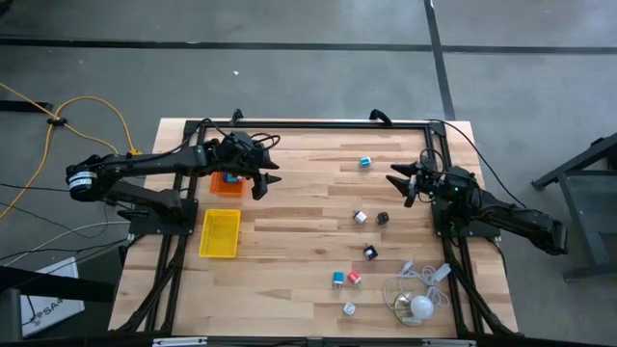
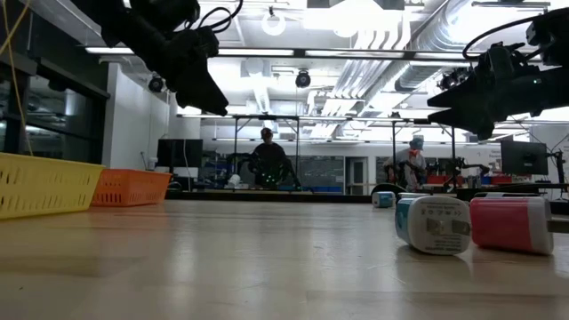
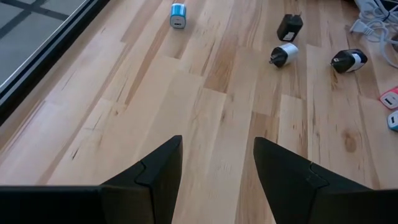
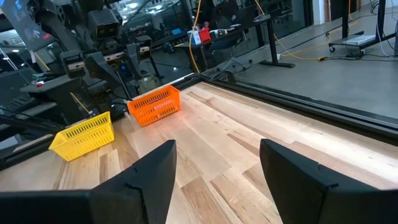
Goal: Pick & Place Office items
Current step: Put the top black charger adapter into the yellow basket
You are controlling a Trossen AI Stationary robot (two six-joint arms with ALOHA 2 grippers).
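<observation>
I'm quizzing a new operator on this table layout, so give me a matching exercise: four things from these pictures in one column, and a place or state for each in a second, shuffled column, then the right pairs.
Things:
1. orange basket
2. yellow basket
3. white cable bundle
4. left gripper

Places or states:
A. lies on the right side of the table near its front edge
B. open and empty, above bare wood
C. under the left arm, with a blue bit inside
D. empty, in front of the other basket

Pairs: 1-C, 2-D, 3-A, 4-B
</observation>
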